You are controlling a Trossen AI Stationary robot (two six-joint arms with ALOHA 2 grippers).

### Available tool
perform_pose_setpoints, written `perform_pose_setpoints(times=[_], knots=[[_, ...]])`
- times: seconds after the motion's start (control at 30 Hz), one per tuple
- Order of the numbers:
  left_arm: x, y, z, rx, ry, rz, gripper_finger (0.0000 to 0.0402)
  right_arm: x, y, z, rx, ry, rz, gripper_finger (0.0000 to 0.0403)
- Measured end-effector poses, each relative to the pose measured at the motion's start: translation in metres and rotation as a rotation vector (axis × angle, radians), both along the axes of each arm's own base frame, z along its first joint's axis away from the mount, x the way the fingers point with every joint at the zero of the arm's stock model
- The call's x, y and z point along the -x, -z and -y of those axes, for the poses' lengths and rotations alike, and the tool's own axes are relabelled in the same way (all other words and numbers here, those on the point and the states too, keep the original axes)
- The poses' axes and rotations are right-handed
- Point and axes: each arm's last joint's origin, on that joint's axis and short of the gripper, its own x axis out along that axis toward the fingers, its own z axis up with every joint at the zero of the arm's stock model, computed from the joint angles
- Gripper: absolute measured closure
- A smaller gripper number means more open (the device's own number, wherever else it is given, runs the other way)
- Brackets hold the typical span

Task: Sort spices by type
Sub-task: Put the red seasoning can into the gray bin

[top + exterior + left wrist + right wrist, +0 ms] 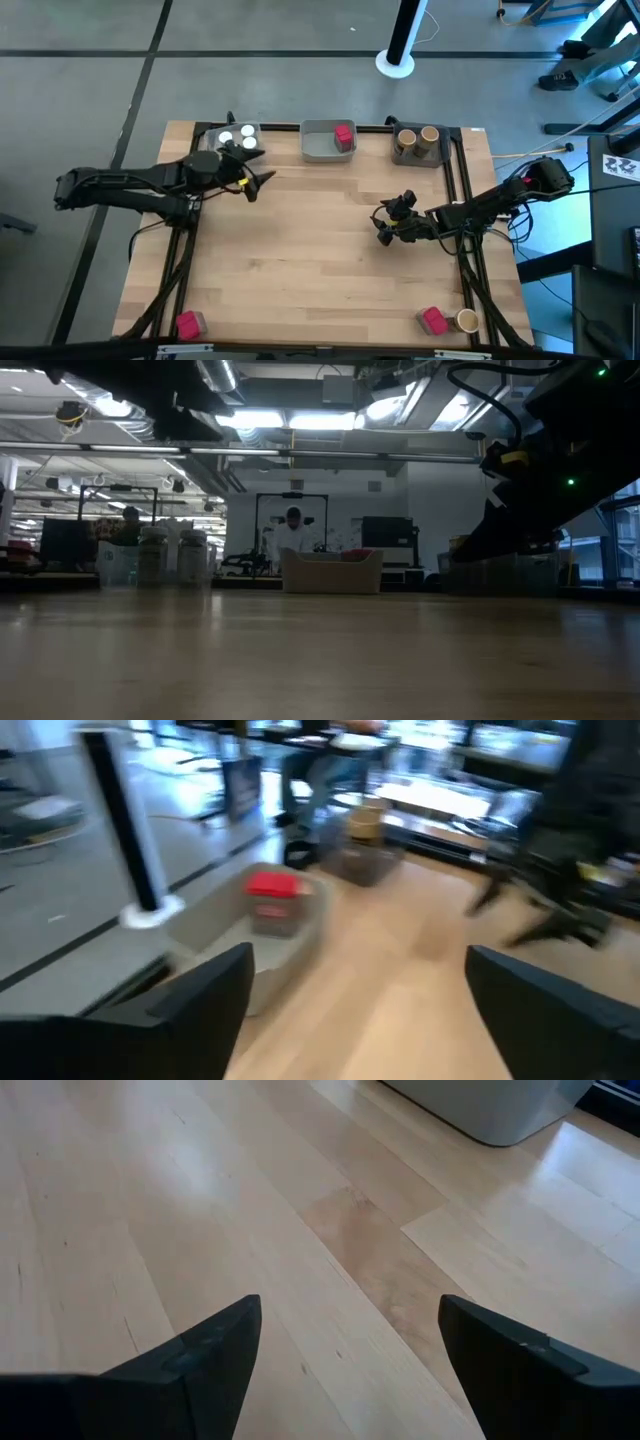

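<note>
Both my tools empty, spread wide: left tool [262,180] near the upper-left white-capped round jars [237,139], right tool [384,224] mid-frame; next, I reckon, the red blocky packet [434,321] and tan-brown cylindrical jar [466,321] lower right.

You are working in a robotics lab set in a big open industrial hall. A bare concrete floor [250,40] is spreading around your wooden table [320,260], with a mostly black post [405,35] standing on a round base beyond the far edge. Across the table, long ceiling lights [290,422] and exposed ducts are running overhead. Far benches are carrying monitors [388,532] and gear, and a person [293,530] is sitting at one. Cables [545,150] are trailing off to the right.
</note>
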Motion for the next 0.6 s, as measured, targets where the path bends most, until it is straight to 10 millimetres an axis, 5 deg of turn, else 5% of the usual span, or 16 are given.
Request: perform_pose_setpoints(times=[0.13,0.3,0.6], knots=[[-0.013,0.0,0.013,-0.006,0.156,0.03,0.0012,0.0,0.0,0.0,0.005,0.005,0.002,0.01],[-0.031,-0.006,0.037,-0.038,0.356,0.04,0.001,0.0,0.0,0.0,0.005,0.005,0.002,0.01],[-0.081,-0.027,0.088,-0.149,0.579,-0.249,0.0013,0.0,0.0,0.001,0.015,0.014,0.004,0.01]])
